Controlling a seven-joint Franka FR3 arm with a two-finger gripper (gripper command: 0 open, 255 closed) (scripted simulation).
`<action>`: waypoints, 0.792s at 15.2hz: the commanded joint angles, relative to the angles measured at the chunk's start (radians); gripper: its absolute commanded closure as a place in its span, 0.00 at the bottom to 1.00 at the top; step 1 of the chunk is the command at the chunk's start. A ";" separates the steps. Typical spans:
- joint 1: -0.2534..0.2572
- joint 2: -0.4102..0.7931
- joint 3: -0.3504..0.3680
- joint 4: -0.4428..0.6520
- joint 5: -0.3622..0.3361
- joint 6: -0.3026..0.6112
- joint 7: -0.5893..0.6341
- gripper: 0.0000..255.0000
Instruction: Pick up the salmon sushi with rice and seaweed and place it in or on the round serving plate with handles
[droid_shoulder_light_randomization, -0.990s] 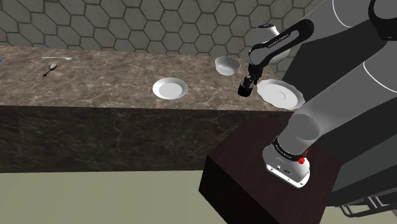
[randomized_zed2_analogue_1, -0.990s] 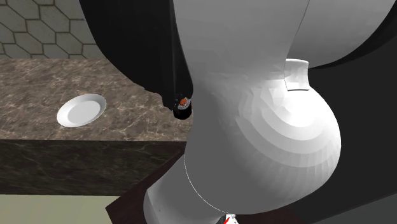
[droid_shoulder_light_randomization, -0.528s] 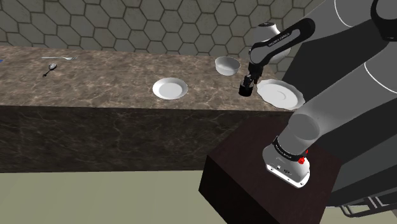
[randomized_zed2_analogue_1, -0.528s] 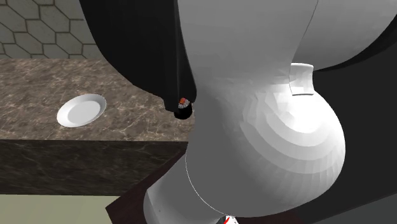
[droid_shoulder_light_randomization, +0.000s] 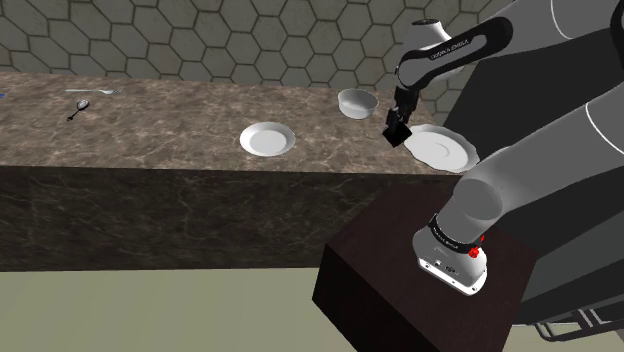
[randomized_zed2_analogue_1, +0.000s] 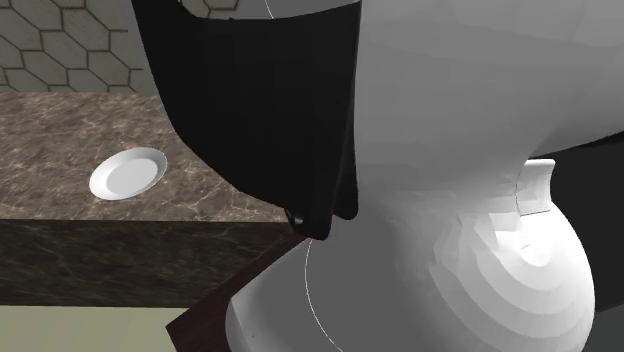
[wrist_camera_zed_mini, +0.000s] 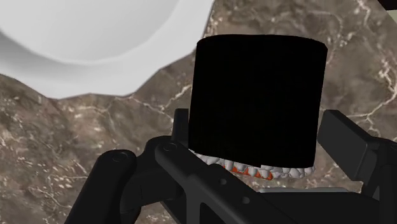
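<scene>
Across the shoulder view runs the brown marbled counter (droid_shoulder_light_randomization: 150, 130). The white arm (droid_shoulder_light_randomization: 560, 110) extends over it. A white wavy-rimmed plate (droid_shoulder_light_randomization: 442, 148) lies near the counter's front edge. The gripper (droid_shoulder_light_randomization: 397, 132) hangs at that plate's rim, fingers (wrist_camera_zed_mini: 347, 137) clamped on the sushi (wrist_camera_zed_mini: 257, 95). This black-wrapped roll, with rice and orange at one end, sits over bare counter just beside the plate.

Lettering (droid_shoulder_light_randomization: 452, 50) on the arm's (droid_shoulder_light_randomization: 540, 130) dark link is unreadably small.
</scene>
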 joint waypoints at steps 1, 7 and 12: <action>0.001 -0.019 0.005 0.016 0.003 -0.035 -0.002 1.00; 0.002 -0.071 0.017 0.060 0.011 -0.131 -0.010 1.00; -0.060 -0.147 -0.042 0.032 -0.043 -0.163 -0.095 1.00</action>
